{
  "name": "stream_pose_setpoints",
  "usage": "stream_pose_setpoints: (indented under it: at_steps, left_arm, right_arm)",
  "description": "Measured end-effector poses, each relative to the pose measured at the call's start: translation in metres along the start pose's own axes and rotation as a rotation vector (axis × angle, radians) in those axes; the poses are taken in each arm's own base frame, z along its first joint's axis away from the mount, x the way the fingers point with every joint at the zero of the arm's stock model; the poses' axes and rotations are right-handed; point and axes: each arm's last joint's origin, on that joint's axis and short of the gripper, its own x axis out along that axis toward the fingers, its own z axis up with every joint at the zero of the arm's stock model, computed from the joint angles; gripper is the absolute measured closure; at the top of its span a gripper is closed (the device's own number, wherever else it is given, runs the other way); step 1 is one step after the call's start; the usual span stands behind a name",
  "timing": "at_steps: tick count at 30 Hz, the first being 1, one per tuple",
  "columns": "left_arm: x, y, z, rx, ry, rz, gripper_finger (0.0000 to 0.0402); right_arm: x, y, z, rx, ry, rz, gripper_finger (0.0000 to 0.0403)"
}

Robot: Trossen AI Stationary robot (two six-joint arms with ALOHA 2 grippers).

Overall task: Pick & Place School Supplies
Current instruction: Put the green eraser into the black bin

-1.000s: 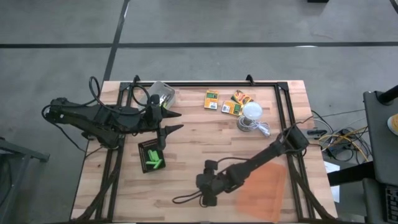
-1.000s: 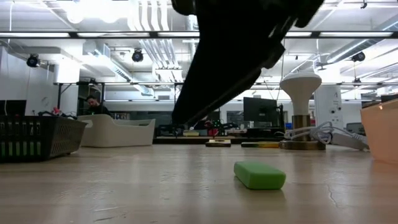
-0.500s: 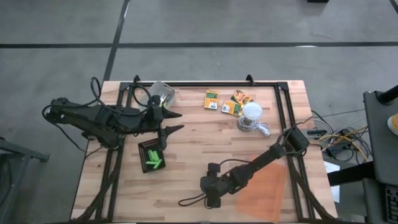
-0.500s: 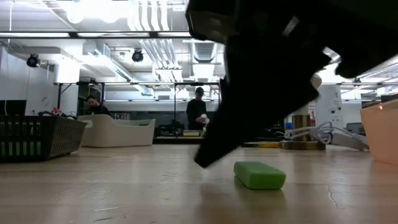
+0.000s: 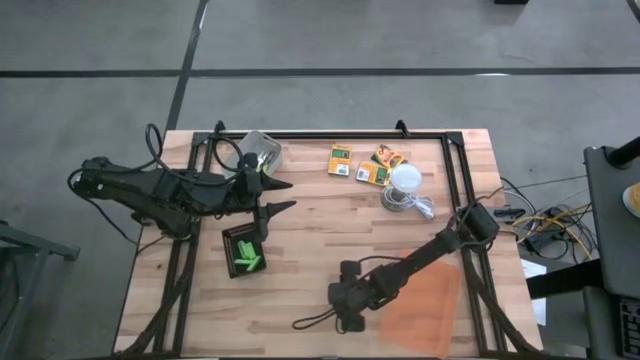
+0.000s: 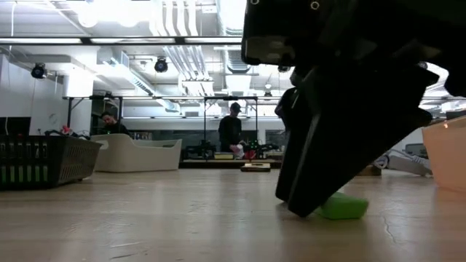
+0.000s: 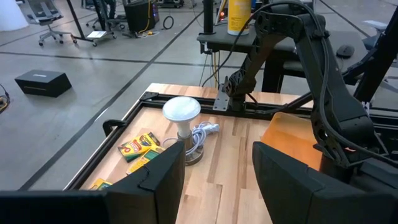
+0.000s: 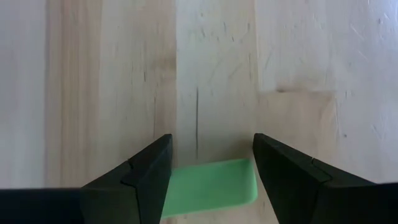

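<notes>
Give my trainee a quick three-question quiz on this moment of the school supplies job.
1. True or false: the right hand is already clamped on the green stick.
2. Which container holds green sticks? A) black tray B) orange sheet
3. What stands beside the crayon boxes at the table's far side?

Key:
1. False: its fingers are open, straddling the stick on the wood.
2. A
3. A white lamp with a coiled cord.
</notes>
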Motion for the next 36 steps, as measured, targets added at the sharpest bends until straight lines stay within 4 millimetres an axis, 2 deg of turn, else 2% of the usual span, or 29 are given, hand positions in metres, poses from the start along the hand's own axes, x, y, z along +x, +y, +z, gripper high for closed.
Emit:
stream_pose_setpoints:
  at_steps: [9, 13, 18, 23, 27, 31, 36]
  left_arm:
    - [0.000, 0.000, 0.000, -0.001, -0.002, 0.000, 0.0209]
    - [0.000, 0.000, 0.000, -0.001, -0.001, 0.000, 0.0209]
    - [0.000, 0.000, 0.000, 0.000, -0.001, 0.000, 0.0209]
    - [0.000, 0.000, 0.000, 0.000, -0.001, 0.000, 0.0209]
    - [0.000, 0.000, 0.000, 0.000, -0.001, 0.000, 0.0209]
    - [0.000, 0.000, 0.000, 0.000, -0.001, 0.000, 0.0209]
    - [0.000, 0.000, -0.001, 0.002, 0.003, 0.001, 0.0209]
  right_arm:
    - [-0.022, -0.010, -0.011, -0.026, 0.140, -0.057, 0.0184]
    - [-0.034, -0.012, -0.009, -0.020, 0.123, -0.059, 0.0184]
    - [-0.054, -0.013, 0.000, 0.134, 0.058, -0.036, 0.0184]
    - [-0.089, -0.017, 0.005, 0.291, 0.015, -0.007, 0.0184]
    - [-0.107, -0.019, 0.008, 0.307, -0.026, 0.020, 0.0184]
    - [-0.107, -0.020, 0.007, 0.285, -0.043, 0.001, 0.0184]
    - [-0.085, -0.019, -0.007, 0.257, -0.010, -0.021, 0.0184]
